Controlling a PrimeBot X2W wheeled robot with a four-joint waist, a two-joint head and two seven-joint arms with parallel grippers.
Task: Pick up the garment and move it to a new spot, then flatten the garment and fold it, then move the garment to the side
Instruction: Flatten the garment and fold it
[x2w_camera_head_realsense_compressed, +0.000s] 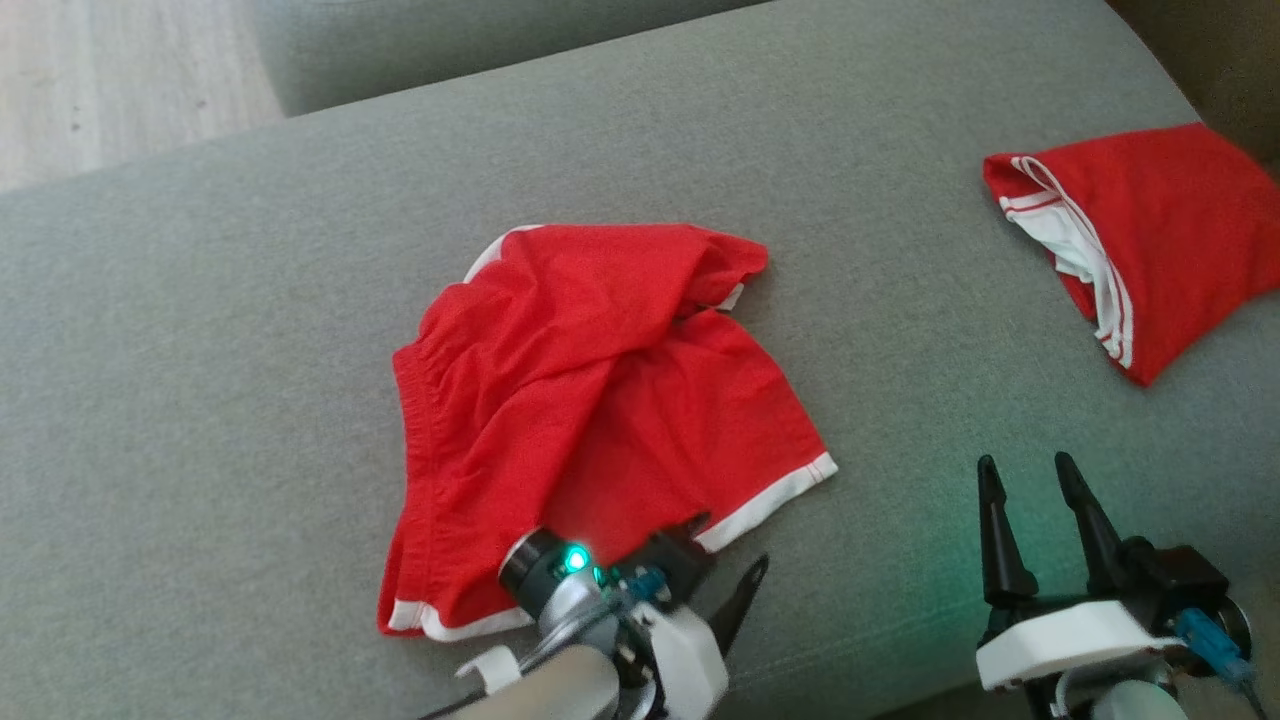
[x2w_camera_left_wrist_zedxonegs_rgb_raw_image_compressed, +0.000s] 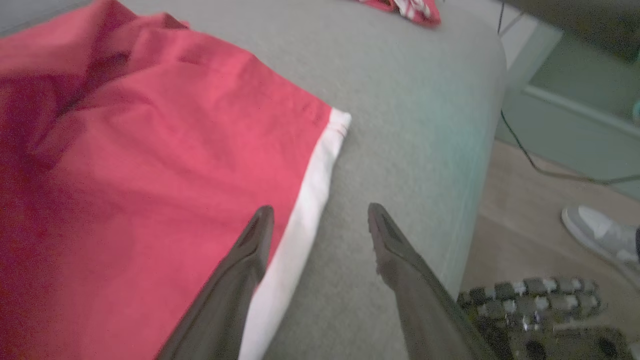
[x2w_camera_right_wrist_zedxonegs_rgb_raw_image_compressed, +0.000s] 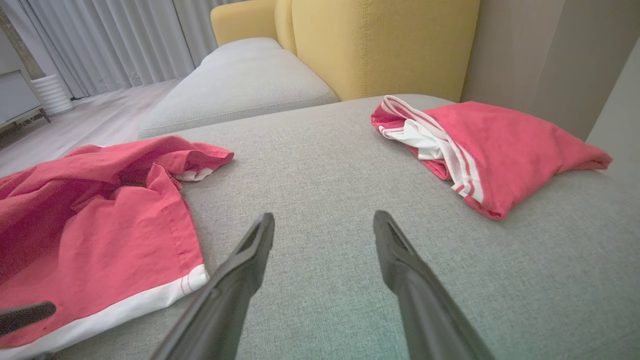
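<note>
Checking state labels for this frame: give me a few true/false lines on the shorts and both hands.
1. The shorts lie crumpled. True.
2. The left hand grips the hem. False: it is open, straddling the hem.
3. The right hand is open over bare cushion. True.
4. The folded garment touches the shorts. False: it lies apart, to the right.

The left gripper (x2w_camera_head_realsense_compressed: 728, 548) and right gripper (x2w_camera_head_realsense_compressed: 1027, 465) are each made of two long dark fingers on white bases. A green light (x2w_camera_head_realsense_compressed: 575, 558) is seen at the left wrist.
</note>
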